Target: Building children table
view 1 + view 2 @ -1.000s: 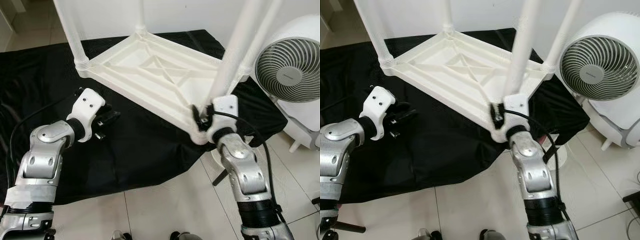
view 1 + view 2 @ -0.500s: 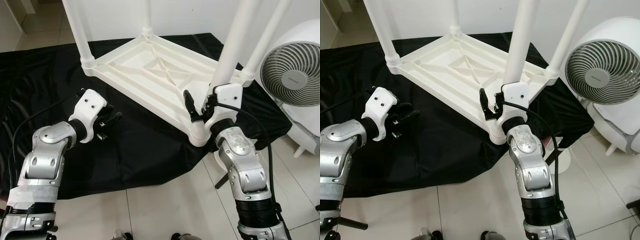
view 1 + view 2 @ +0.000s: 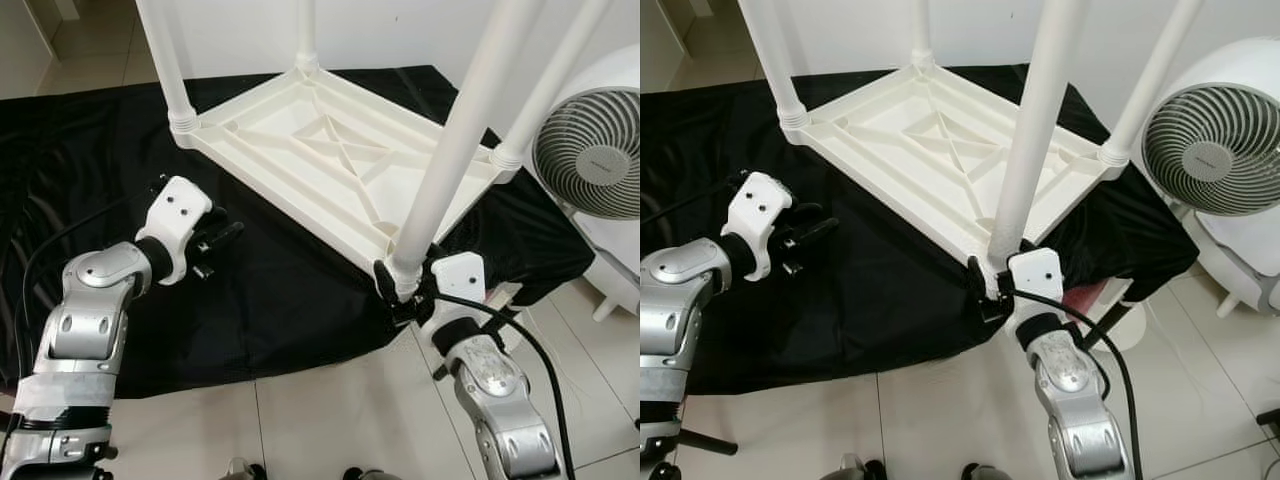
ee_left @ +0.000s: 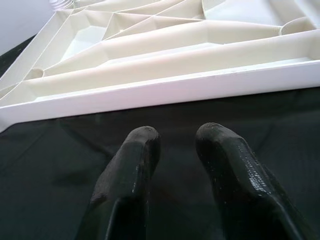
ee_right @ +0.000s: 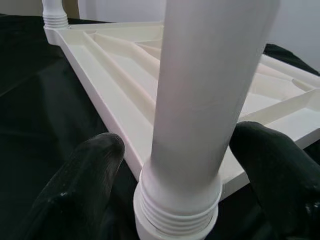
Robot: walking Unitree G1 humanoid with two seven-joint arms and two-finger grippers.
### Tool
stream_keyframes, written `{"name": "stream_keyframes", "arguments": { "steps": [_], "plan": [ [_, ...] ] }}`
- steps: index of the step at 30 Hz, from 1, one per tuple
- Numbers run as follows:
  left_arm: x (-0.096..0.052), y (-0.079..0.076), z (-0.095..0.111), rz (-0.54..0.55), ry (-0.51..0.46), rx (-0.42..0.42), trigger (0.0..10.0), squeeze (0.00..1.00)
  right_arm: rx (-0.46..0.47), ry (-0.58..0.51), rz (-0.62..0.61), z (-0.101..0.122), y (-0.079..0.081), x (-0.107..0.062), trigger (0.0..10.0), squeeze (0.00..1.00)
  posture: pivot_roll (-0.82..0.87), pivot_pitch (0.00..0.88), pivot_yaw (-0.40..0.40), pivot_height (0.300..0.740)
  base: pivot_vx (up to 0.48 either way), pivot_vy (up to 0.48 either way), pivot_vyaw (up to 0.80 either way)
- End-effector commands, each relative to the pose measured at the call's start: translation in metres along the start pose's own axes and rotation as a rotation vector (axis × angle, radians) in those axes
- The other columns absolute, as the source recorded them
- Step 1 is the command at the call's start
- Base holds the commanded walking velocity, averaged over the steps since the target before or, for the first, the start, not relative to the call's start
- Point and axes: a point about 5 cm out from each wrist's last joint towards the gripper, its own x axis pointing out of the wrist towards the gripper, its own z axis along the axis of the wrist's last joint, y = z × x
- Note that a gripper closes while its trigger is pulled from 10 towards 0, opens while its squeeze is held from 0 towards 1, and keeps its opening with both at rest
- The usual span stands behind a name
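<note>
A white plastic children's table (image 3: 330,160) lies upside down on a black cloth (image 3: 280,290), with its legs pointing up. The nearest leg (image 3: 455,150) stands in the corner socket at the cloth's front edge. My right gripper (image 3: 403,285) is open, with one black finger on each side of that leg's threaded base (image 5: 175,215). The fingers (image 5: 85,170) sit close to the leg, and a gap shows on at least one side. My left gripper (image 3: 215,245) hovers over the cloth left of the table, open and holding nothing, pointing at the table's long rim (image 4: 165,90).
A white round fan (image 3: 590,160) stands close on the right, beside the table's right leg (image 3: 545,90). Two more legs rise at the far left (image 3: 165,60) and the back (image 3: 305,30). Pale tile floor (image 3: 340,420) lies in front of the cloth. A cable trails from my right wrist.
The camera has shifted. My right gripper moved a little, and its fingers now straddle the leg's base. My left arm has stayed where it was.
</note>
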Motion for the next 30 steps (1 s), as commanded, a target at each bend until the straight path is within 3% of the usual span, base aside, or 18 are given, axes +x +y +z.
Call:
{"name": "stream_keyframes", "arguments": {
  "steps": [1, 7, 8, 10, 11, 12, 14, 16, 18, 23, 26, 30],
  "plan": [
    [0.004, 0.001, 0.001, 0.086, -0.011, 0.0, 10.0, 0.0, -0.016, -0.018, 0.014, 0.005, -0.002, 0.007, 10.0, 0.0, -0.08, 0.135, 0.041, 0.74, 0.0, 0.0, 0.0],
    [0.006, -0.001, 0.003, 0.078, -0.017, -0.001, 10.0, 0.0, -0.038, -0.056, 0.114, 0.014, -0.001, 0.018, 10.0, 0.0, -0.08, 0.135, 0.042, 0.74, 0.0, 0.0, 0.0],
    [0.006, -0.003, 0.004, 0.064, -0.024, -0.002, 10.0, 0.0, -0.043, -0.062, 0.201, 0.019, -0.002, 0.023, 10.0, 0.0, -0.07, 0.133, 0.04, 0.74, 0.0, 0.0, 0.0],
    [0.006, -0.003, 0.004, 0.064, -0.024, -0.002, 10.0, 0.0, -0.043, -0.062, 0.201, 0.019, -0.002, 0.023, 10.0, 0.0, -0.07, 0.133, 0.04, 0.74, 0.0, 0.0, 0.0],
    [0.004, -0.007, 0.008, 0.03, -0.044, -0.006, 10.0, 0.0, -0.033, -0.045, 0.299, 0.021, -0.005, 0.028, 10.0, 0.0, -0.07, 0.133, 0.04, 0.74, 0.0, 0.0, 0.0],
    [0.004, -0.007, 0.008, 0.03, -0.044, -0.006, 10.0, 0.0, -0.033, -0.045, 0.299, 0.021, -0.005, 0.028, 10.0, 0.0, -0.07, 0.133, 0.04, 0.74, 0.0, 0.0, 0.0],
    [-0.004, -0.02, 0.016, -0.106, -0.092, -0.018, 10.0, 0.0, -0.017, -0.003, 0.44, 0.021, -0.01, 0.034, 10.0, 0.0, -0.07, 0.134, 0.04, 0.74, 0.0, 0.0, 0.0],
    [-0.004, -0.02, 0.016, -0.106, -0.092, -0.018, 10.0, 0.0, -0.017, -0.003, 0.44, 0.021, -0.01, 0.034, 10.0, 0.0, -0.07, 0.134, 0.04, 0.74, 0.0, 0.0, 0.0],
    [-0.014, -0.033, 0.025, -0.295, -0.133, -0.021, 10.0, 0.0, -0.023, 0.031, 0.564, 0.018, -0.019, 0.045, 10.0, 0.0, -0.06, 0.132, 0.032, 0.74, 0.0, 0.0, 0.0],
    [-0.016, -0.036, 0.028, -0.348, -0.148, -0.025, 10.0, 0.0, -0.029, 0.042, 0.601, 0.017, -0.021, 0.049, 10.0, 0.0, -0.06, 0.132, 0.032, 0.74, 0.0, 0.0, 0.0],
    [-0.017, -0.042, 0.031, -0.438, -0.151, -0.002, 10.0, 0.0, -0.082, 0.039, 0.619, 0.02, -0.026, 0.063, 10.0, 0.0, -0.05, 0.127, 0.025, 0.74, 0.0, 0.0, 0.0],
    [-0.014, -0.042, 0.03, -0.43, -0.138, 0.022, 10.0, 0.0, -0.092, 0.027, 0.61, 0.023, -0.026, 0.068, 10.0, 0.0, -0.05, 0.127, 0.025, 0.74, 0.0, 0.0, 0.0]
  ]
}}
